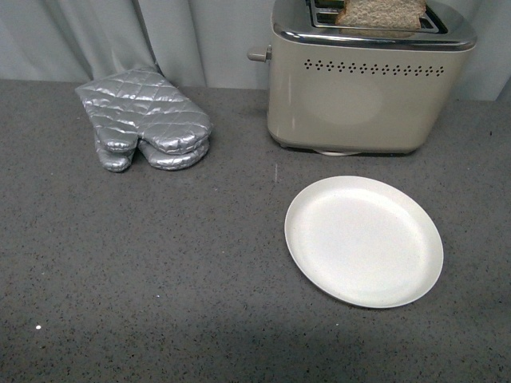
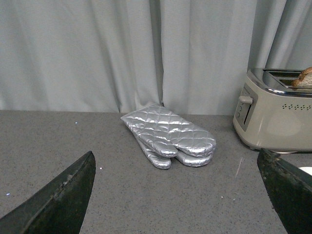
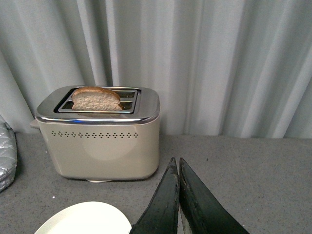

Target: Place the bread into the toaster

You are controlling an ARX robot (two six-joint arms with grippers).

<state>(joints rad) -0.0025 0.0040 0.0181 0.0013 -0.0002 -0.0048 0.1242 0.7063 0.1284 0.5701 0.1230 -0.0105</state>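
Observation:
The beige toaster (image 1: 367, 88) with a chrome top stands at the back right of the grey counter; the wrist views also show the toaster (image 3: 100, 134) (image 2: 275, 114). The bread (image 1: 382, 13), a brown-crusted slice, stands upright in one slot with its top sticking out, and the bread (image 3: 96, 99) (image 2: 303, 78) shows in both wrist views. Neither arm appears in the front view. My left gripper (image 2: 178, 183) is open, low over bare counter, nothing between its fingers. My right gripper (image 3: 176, 163) is shut and empty, in front of the toaster and apart from it.
A white empty plate (image 1: 363, 241) lies in front of the toaster. A pair of silver quilted oven mitts (image 1: 144, 118) lies at the back left. Pale curtains (image 3: 204, 63) hang behind the counter (image 1: 160, 271).

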